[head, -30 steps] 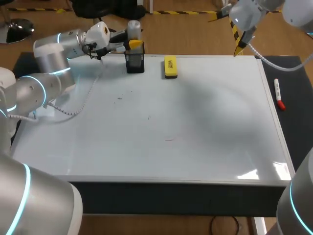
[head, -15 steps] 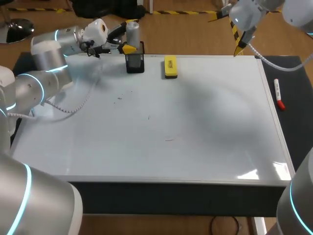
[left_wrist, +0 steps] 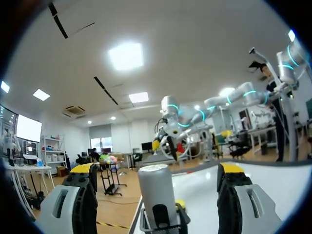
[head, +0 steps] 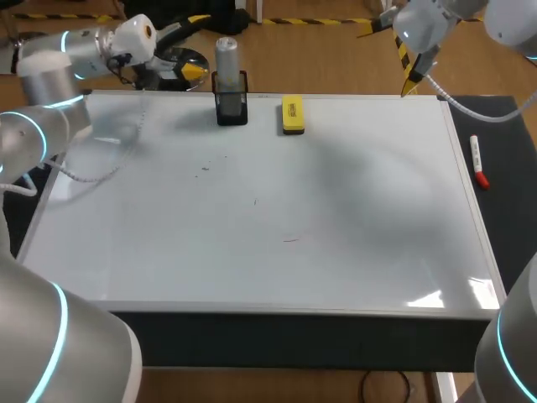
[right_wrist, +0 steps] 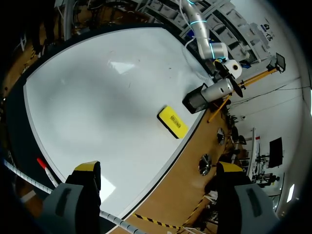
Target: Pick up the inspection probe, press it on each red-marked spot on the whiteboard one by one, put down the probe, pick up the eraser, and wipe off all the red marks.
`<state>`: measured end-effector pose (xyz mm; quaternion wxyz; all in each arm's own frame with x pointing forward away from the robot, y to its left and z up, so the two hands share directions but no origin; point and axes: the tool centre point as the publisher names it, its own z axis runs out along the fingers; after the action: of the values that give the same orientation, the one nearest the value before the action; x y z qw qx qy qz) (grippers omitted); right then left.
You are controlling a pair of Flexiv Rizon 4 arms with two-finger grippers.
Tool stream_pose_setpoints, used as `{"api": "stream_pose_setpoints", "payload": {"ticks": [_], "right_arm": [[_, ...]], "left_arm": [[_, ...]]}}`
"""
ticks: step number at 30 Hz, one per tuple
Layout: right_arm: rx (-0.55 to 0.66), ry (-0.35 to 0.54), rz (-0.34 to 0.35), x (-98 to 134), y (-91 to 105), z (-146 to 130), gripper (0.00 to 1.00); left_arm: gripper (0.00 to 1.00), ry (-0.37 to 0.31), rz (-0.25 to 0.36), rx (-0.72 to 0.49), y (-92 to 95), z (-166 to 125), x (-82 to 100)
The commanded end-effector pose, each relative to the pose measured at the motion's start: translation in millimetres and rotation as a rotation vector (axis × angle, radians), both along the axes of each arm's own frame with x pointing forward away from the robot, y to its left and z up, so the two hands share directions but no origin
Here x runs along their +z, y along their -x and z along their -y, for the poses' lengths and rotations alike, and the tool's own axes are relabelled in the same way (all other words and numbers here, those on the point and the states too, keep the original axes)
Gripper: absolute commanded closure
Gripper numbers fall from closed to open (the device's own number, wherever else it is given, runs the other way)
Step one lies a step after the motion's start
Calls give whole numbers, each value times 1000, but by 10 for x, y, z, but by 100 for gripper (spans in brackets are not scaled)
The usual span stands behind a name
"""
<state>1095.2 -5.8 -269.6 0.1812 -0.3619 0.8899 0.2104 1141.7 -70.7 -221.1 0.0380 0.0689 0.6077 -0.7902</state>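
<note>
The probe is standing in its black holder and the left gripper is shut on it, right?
Not quite. The probe does stand in the black holder, but the left gripper is open, apart from it, as the left wrist view shows.

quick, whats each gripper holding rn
Left gripper: open, holding nothing; the probe stands in its holder ahead.
Right gripper: open, holding nothing.

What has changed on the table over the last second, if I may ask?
The left hand drew back from the grey cylindrical inspection probe towards the robot's left, past the far edge of the whiteboard, and is open, holding nothing. The probe stayed upright in its black holder. The yellow block eraser and the right arm kept their places.
</note>
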Motion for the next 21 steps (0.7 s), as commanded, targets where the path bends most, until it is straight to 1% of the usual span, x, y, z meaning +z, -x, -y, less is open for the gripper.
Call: {"api": "stream_pose_setpoints", "payload": {"ticks": [1,12,21], "right_arm": [[1,5,-1,6,-4,1,0],[1,5,-1,6,-4,1,0],[1,5,-1,6,-4,1,0]], "left_arm": [[0,-81,-19,163,325,-140,128],[0,-92,-10,245,669,-454,203],[0,-129,-37,319,879,-711,111]]}}
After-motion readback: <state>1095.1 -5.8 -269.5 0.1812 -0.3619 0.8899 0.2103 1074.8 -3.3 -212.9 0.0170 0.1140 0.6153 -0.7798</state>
